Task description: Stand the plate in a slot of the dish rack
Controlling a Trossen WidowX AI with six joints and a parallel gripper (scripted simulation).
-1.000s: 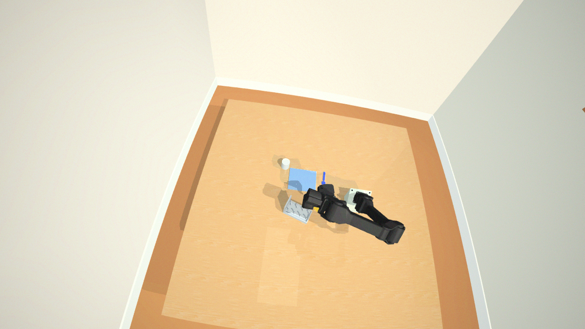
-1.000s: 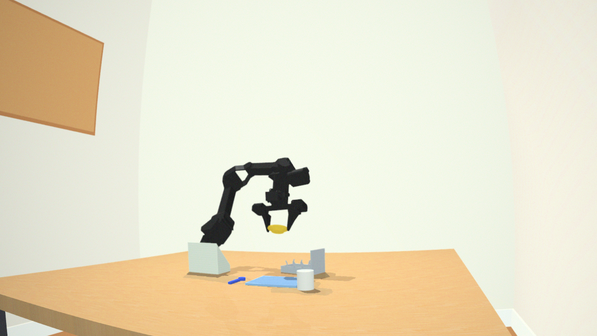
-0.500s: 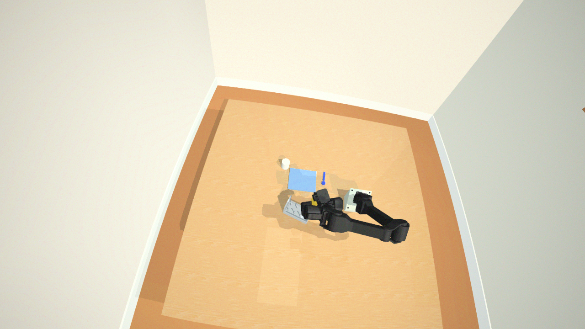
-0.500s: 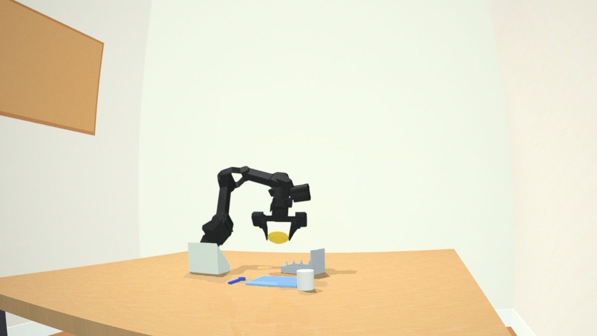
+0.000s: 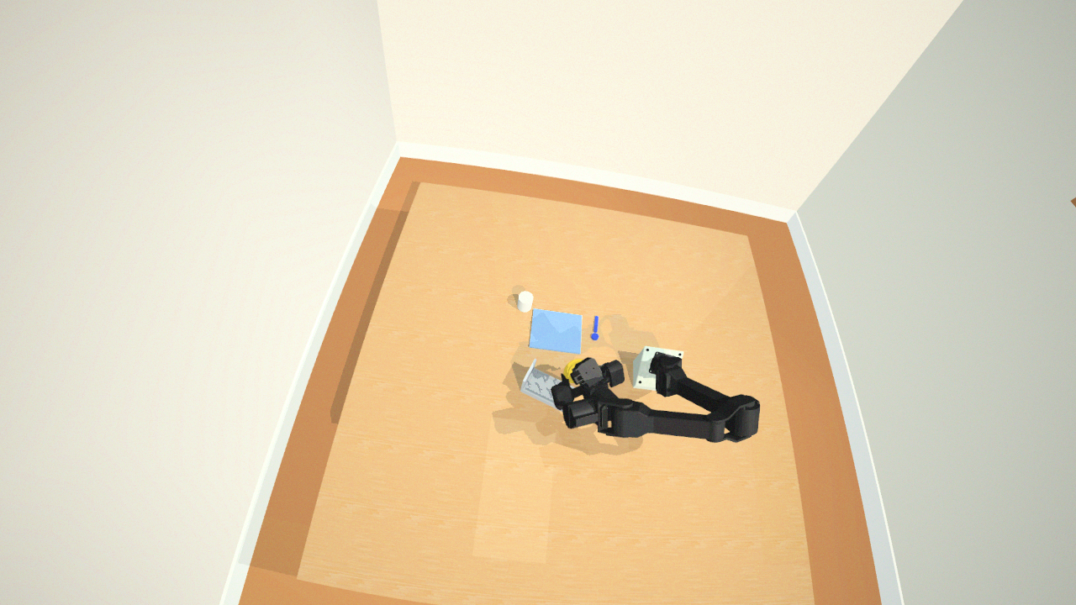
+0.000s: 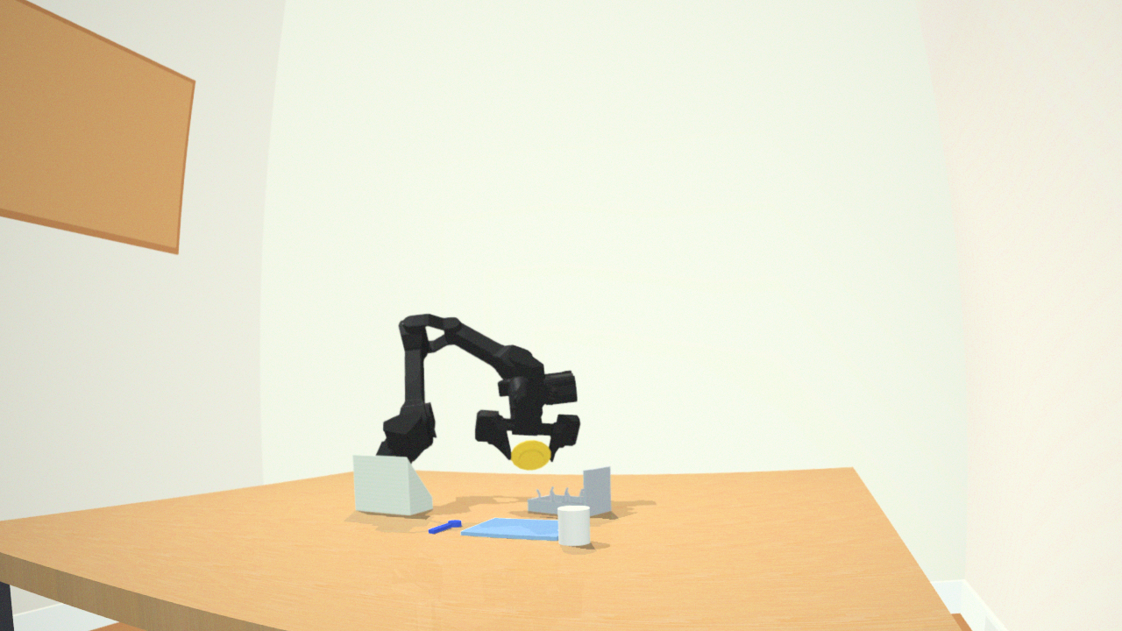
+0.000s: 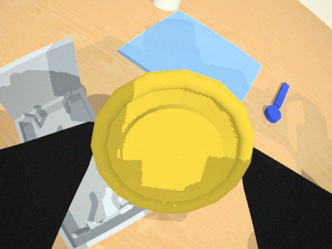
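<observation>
The yellow plate point(image 5: 569, 369) point(image 6: 530, 463) point(image 7: 173, 131) is held by opposite edges of its rim and is raised off the table. In the exterior view it is steeply tipped, with a round face showing. My gripper point(image 6: 530, 455) point(image 7: 171, 144) is shut on it. The grey dish rack point(image 5: 536, 381) point(image 6: 551, 506) point(image 7: 34, 70) stands on the table, with several small pegs and a tall panel at one end. In the exterior view the plate is above the level of the pegs, near the end away from the panel. The left finger and plate hide part of the rack in the wrist view.
A blue flat board point(image 5: 555, 331) point(image 6: 514, 528) point(image 7: 169, 41) lies near the rack. A white cup point(image 5: 524, 301) point(image 6: 573, 526) point(image 7: 167, 3) stands by its corner. A blue spoon-like tool point(image 5: 595, 328) point(image 6: 444, 526) point(image 7: 273, 113) lies between the board and the pale arm base point(image 5: 641, 370) point(image 6: 381, 486).
</observation>
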